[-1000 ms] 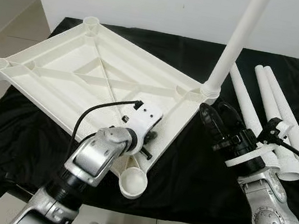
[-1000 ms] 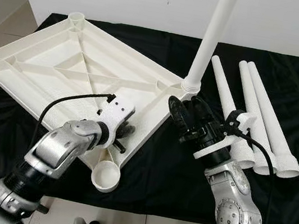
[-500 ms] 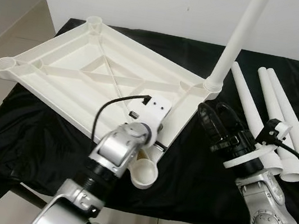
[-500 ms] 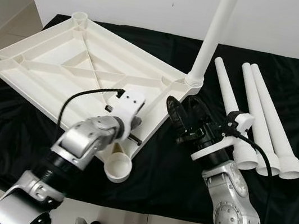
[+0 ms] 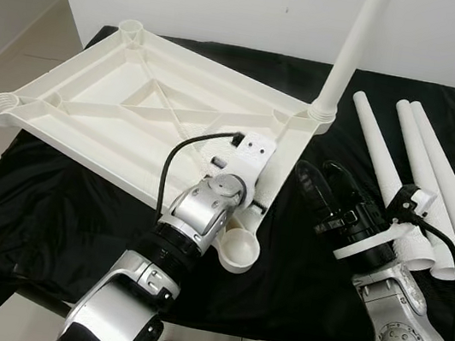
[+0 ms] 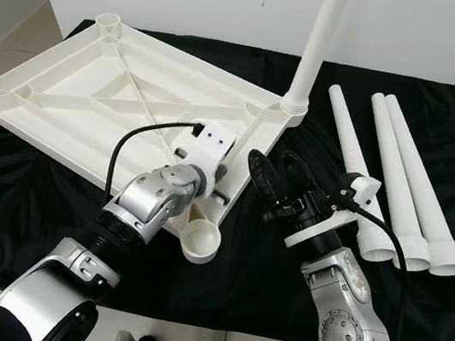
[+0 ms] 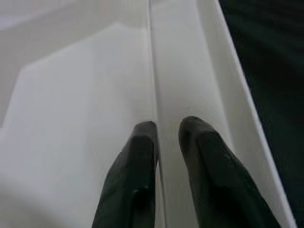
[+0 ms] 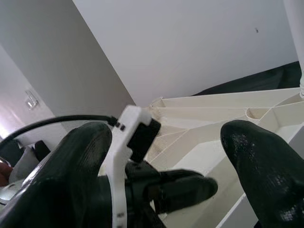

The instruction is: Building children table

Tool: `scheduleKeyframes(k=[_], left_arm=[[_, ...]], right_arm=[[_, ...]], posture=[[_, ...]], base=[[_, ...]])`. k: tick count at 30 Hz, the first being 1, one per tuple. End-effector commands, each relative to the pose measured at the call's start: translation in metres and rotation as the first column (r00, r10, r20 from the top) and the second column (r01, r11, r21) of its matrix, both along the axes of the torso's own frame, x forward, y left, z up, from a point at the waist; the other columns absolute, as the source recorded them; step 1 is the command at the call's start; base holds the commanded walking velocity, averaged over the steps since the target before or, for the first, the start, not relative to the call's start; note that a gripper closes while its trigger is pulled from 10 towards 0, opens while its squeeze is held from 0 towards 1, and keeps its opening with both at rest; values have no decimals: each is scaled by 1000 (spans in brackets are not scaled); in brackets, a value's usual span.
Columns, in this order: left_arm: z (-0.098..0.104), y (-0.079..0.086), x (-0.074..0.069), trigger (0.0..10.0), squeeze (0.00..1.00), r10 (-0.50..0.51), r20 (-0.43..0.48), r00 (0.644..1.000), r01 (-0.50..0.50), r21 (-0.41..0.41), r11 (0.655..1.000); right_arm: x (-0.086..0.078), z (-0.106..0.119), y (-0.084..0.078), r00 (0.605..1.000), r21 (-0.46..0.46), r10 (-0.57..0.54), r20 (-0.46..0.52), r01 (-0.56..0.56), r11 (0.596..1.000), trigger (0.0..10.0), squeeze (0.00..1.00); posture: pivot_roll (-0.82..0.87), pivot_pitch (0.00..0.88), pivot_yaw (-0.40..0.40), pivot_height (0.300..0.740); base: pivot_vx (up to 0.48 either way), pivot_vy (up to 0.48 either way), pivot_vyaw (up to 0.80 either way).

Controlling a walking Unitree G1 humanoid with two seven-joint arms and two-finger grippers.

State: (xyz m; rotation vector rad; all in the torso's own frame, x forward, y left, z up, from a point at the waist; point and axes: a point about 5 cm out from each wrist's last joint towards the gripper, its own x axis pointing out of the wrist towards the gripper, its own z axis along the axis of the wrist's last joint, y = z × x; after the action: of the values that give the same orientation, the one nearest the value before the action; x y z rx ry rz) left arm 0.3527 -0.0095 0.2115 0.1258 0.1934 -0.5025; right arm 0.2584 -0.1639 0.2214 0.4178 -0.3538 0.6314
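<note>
Tabletop: white, upside down, ribbed underside up, on the black-draped counter.
Fitted leg: upright in the far right corner socket.
Loose legs: three, lying together right of the tabletop.
Left pincer: fingers nearly closed astride a thin rib near the tabletop's right edge.
Right pincer: spread wide, holding nothing, beside the tabletop.

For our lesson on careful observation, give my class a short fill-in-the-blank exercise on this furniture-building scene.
1. The white tabletop lies upside down on a ____ cloth.
2. ____ leg stands upright in a corner socket.
3. ____ loose legs lie on the robot's right.
4. The left gripper has its jaws astride a ____ of the tabletop.

Missing words: black; one; three; rib
</note>
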Motion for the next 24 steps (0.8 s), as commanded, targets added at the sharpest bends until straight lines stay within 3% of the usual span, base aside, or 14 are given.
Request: scheduleKeyframes(k=[1,2,4,5,6,10,14,17,24], left_arm=[[11,-22,-13,10000,1000,-140,32,990,141,-56,988],[11,-22,-13,10000,1000,-140,32,990,141,-56,988],[20,-25,-23,10000,1000,-256,93,962,261,-47,964],[20,-25,-23,10000,1000,-256,93,962,261,-47,964],[26,-25,-30,10000,0,-316,122,941,324,-46,945],[42,-17,-48,10000,0,-403,208,891,422,-55,905],[49,-8,-50,10000,0,-390,252,886,419,-69,905],[45,16,-41,10000,0,-303,252,919,321,-30,947],[35,56,-33,10000,0,-182,244,953,187,3,982]], right_arm=[[-2,-2,-1,1000,-8,-6,-7,6,1000,10000,0],[-2,-2,-1,1000,-8,-6,-7,6,1000,10000,0],[-1,-4,-2,1000,-10,-16,-14,16,1000,10000,0],[-1,-4,-2,1000,-10,-16,-14,16,1000,10000,0],[1,-4,-3,1000,-9,-24,-18,24,1000,10000,0],[9,-8,-2,997,-25,-68,-40,67,997,10000,0],[16,-12,-2,991,-68,-126,-49,123,990,10000,0],[27,-15,-3,979,-103,-193,-70,185,977,10000,0],[36,-15,3,971,-151,-231,-66,219,964,10000,0]], posture=[[-127,158,71,740],[-127,158,71,740],[-117,158,64,740],[-117,158,64,740],[-116,158,63,740],[-102,161,55,740],[-102,161,55,740],[-85,159,36,740],[-69,153,18,740]], base=[[0,0,0],[0,0,0],[0,0,0],[0,0,0],[0,0,0],[0,0,0],[0,0,0],[0,0,0],[0,0,0]])
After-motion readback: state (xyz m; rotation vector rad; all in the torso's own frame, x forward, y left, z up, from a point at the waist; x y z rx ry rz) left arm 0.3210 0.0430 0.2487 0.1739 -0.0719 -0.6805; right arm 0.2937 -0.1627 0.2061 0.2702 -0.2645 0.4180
